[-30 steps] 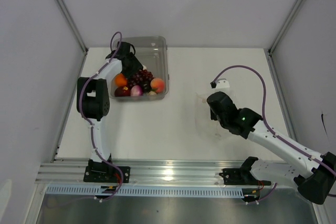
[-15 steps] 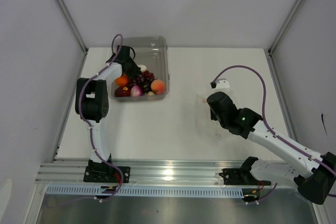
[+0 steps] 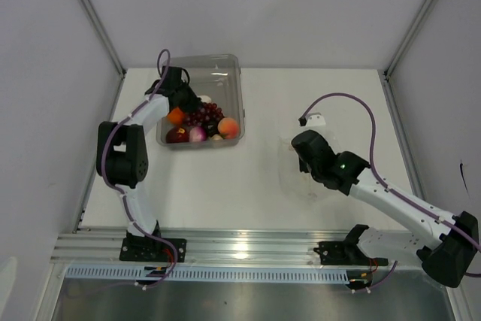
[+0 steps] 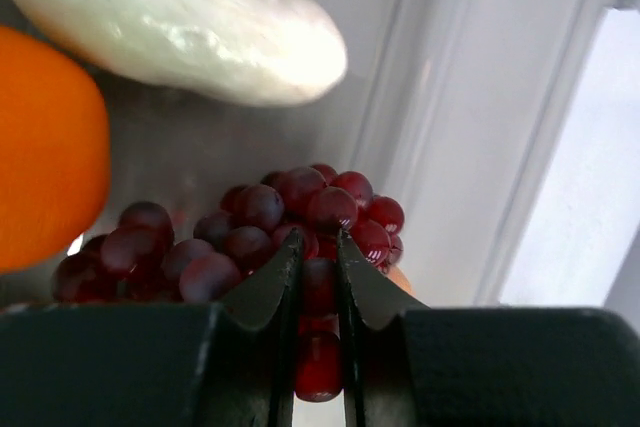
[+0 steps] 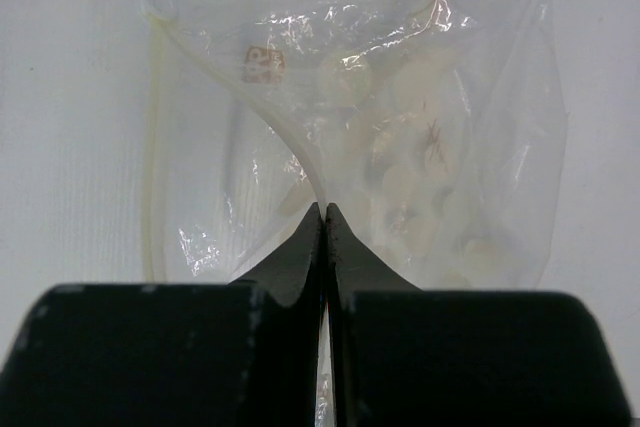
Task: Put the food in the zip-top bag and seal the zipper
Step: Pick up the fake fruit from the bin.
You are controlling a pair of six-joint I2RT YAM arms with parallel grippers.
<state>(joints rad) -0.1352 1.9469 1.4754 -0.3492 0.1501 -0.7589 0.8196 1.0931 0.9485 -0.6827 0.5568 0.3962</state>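
Grapes are caught between the tips of the left gripper, which is closed on a few berries at the near side of the bunch, down inside the bin. Next to them lies the orange, with the white piece further back. The peach and pink bulb rest along the bin's near wall. Over to the right, the right gripper is clamped tight on a fold of the bag, which is held up off the table by its edge, well apart from the bin. I can't tell where its zipper runs.
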